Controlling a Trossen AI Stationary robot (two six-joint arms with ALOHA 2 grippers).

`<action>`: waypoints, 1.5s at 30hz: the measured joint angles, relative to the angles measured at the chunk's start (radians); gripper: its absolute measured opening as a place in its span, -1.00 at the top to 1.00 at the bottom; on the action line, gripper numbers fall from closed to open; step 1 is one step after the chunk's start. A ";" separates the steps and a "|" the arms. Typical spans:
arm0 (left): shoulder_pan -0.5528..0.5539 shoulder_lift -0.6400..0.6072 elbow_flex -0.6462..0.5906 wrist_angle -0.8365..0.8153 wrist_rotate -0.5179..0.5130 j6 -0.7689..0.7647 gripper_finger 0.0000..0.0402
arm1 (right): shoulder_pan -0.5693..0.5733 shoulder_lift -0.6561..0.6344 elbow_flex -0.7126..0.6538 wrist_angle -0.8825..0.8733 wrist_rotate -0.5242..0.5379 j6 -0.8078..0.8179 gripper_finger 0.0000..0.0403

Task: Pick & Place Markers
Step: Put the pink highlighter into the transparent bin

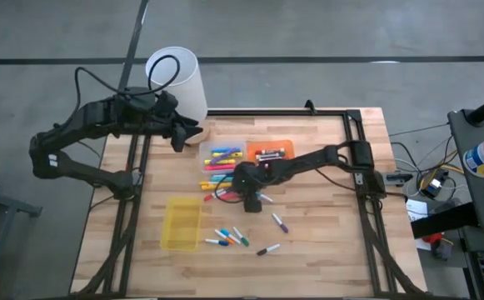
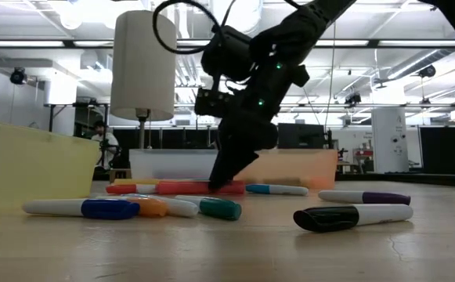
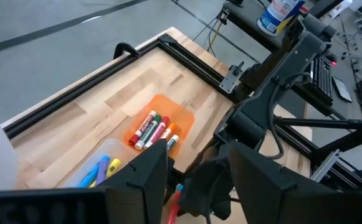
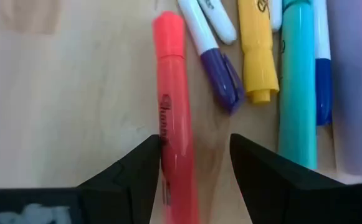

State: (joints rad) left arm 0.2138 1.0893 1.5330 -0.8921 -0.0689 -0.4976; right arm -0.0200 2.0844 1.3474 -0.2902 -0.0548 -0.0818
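Markers lie loose on the wooden table: a cluster, a black-capped one and a purple-capped one. More fill the clear tray and the orange tray. My right gripper is open and points down at the table's middle, over a red marker that lies flat between its fingers. Purple, yellow and teal markers lie beside it. My left gripper is open and empty, raised near the table's far left corner beside a white cylinder. My right gripper comes from above with its fingers astride the red marker, across its length. The marker's barrel lies right beside one finger, with a gap to the other. Whether that finger touches it, I cannot tell. The marker rests flat on the table.
An empty yellow tray sits toward the table's near left. A black frame runs along the far and right edges. In the low view, blue-capped, teal and black-capped markers lie toward the near edge. Bare wood lies near right.
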 joint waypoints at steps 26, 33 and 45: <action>0.000 0.000 0.000 0.001 0.000 0.031 0.18 | 0.007 0.031 0.346 -0.377 -0.036 0.067 0.73; 0.000 0.000 0.000 0.000 0.000 0.107 0.18 | 0.006 0.027 0.595 -0.591 -0.022 0.077 0.73; 0.000 0.006 0.000 -0.013 0.070 0.017 0.18 | 0.002 0.025 0.978 -0.683 0.056 0.139 0.73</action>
State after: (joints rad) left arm 0.2138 1.0952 1.5330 -0.9049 0.0010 -0.4810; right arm -0.0181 2.1098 2.3255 -0.9730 0.0012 0.0577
